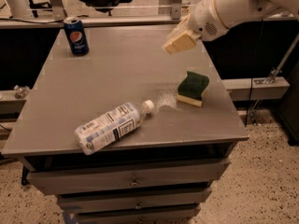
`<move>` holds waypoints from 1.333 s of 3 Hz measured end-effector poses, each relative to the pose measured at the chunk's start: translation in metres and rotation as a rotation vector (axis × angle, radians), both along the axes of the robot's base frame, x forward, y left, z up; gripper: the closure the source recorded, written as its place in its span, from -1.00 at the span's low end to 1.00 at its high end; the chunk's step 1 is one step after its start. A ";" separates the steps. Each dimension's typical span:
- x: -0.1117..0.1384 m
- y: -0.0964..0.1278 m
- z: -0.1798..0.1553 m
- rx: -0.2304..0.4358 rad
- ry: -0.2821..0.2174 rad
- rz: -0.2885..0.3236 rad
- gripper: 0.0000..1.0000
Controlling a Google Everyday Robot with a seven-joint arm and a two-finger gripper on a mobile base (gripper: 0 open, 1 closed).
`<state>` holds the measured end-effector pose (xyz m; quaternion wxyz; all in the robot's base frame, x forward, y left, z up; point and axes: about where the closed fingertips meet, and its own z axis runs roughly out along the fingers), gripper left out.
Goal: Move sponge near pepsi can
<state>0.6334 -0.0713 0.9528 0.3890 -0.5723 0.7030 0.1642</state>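
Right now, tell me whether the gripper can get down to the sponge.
Probably yes. The gripper hangs in the air just above and behind the sponge, with nothing between them. The bottle lies to the sponge's left, apart from it, and the pepsi can stands far off to the left.

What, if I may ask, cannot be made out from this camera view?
The arm: cut off by the top and right edges. Its gripper hangs above the rear right of the table, beyond the sponge.
The bottle: label text too small to read.
The pepsi can: far side hidden by the can itself.
The drawers: contents hidden behind closed fronts.
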 end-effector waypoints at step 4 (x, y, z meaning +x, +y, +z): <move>-0.030 -0.078 -0.073 -0.210 0.109 -0.024 -1.00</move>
